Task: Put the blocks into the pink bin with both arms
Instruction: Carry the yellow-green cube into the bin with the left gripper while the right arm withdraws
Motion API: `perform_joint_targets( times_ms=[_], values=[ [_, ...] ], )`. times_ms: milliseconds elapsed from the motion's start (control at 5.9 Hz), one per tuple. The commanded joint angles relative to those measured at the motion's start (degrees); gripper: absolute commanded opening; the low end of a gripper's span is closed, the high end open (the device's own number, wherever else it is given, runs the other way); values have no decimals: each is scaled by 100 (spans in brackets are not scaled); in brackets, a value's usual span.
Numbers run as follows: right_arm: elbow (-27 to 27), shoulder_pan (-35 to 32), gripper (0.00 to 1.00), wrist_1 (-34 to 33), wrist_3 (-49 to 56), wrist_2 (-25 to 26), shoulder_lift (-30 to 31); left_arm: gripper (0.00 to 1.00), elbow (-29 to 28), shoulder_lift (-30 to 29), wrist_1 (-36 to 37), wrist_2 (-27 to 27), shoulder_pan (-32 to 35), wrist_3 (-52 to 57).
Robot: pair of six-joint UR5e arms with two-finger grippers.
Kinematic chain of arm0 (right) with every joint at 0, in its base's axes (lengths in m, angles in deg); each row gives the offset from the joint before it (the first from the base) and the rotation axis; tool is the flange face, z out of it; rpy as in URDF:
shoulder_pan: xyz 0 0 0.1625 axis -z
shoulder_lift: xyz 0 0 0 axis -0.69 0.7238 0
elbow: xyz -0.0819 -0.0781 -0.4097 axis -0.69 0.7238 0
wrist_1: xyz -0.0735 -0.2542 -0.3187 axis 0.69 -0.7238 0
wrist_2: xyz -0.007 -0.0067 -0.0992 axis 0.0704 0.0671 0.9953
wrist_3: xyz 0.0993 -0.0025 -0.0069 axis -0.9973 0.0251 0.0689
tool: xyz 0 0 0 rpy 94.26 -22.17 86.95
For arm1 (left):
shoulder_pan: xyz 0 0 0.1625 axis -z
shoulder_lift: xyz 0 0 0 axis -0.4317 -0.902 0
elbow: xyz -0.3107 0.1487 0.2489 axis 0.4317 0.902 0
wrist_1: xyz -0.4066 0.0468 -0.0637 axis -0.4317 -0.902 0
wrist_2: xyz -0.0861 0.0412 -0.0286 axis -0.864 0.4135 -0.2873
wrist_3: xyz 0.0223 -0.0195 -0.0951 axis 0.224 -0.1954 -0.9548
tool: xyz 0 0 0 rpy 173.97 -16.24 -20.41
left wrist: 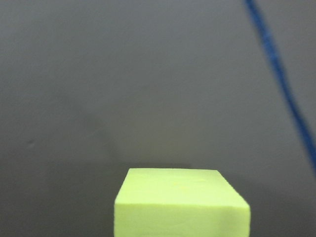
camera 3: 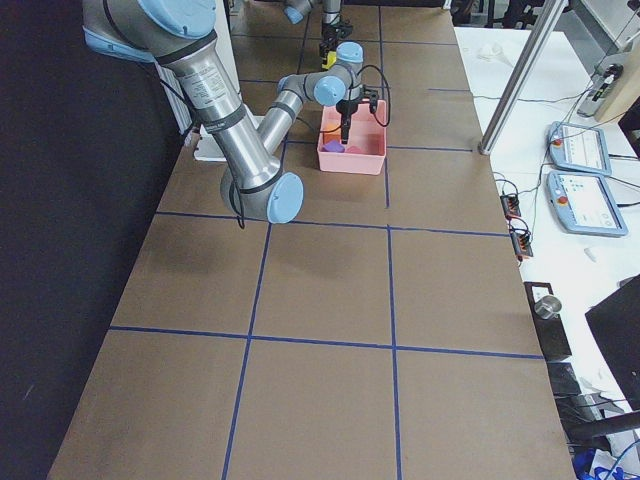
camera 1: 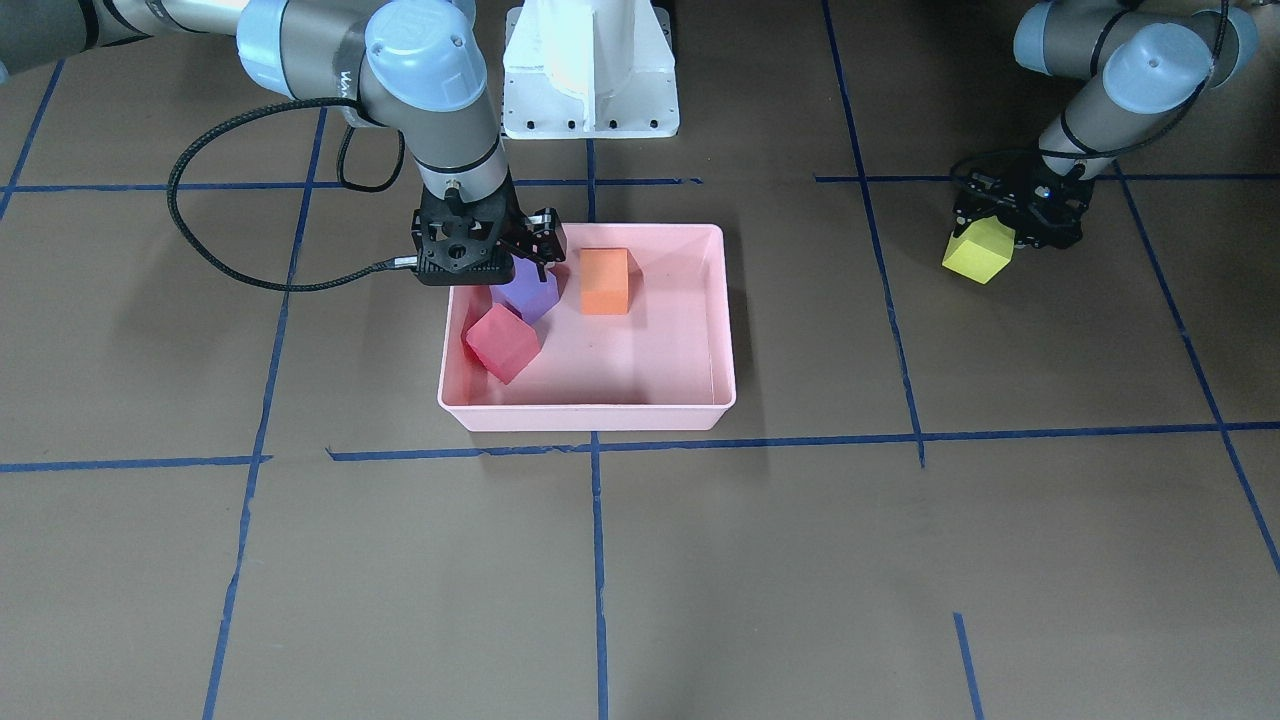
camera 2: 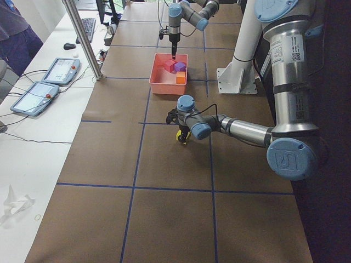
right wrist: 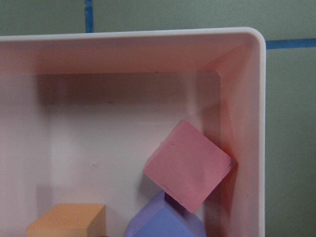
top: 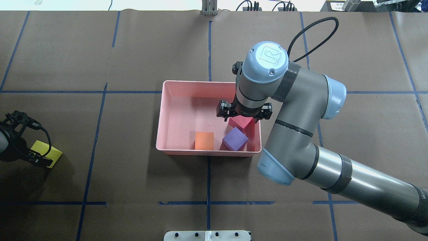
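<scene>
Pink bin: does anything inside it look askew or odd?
The red block sits tilted and turned beside the pink bin's wall, apparently leaning on the purple block rather than lying flat. The orange block lies flat and square.

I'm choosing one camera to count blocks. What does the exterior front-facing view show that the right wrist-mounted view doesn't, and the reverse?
Only the front-facing view shows the yellow-green block, held above the table in the left claw, well apart from the pink bin. The right wrist view adds no new object, only a close look at the red block, askew near the bin's corner and overlapping the purple block. Both views show the bin with the red block, purple block and orange block inside.
</scene>
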Motion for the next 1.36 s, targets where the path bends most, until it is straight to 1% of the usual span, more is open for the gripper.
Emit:
perform_joint_targets(
  times_ms=[0,169,339,508,678,847,1017,1186],
  values=[
    [-74,-306,100,-18,203,-135,65,49,119,-801,711,-30,244,-306],
    [-248,-621,100,-35,675,-406,309,49,207,-1563,1745,-12,315,-309],
    [-372,-973,100,-44,1315,-617,573,49,199,-2302,2556,-12,316,-343],
    [-364,-1289,100,-44,2130,-715,836,49,234,-2988,3495,31,298,-544],
    [-364,-1675,100,-53,2913,-794,1143,49,208,-3691,4183,119,263,-946],
    [-356,-2132,100,-53,3547,-1196,1442,49,94,-4133,4355,285,-103,-1472],
    [-364,-2528,100,-35,4389,-1356,1828,49,-403,-4886,4374,391,-272,-1965],
    [-373,-2915,100,8,5232,-1401,2258,49,-869,-5442,4366,418,-534,-2387]
  ],
)
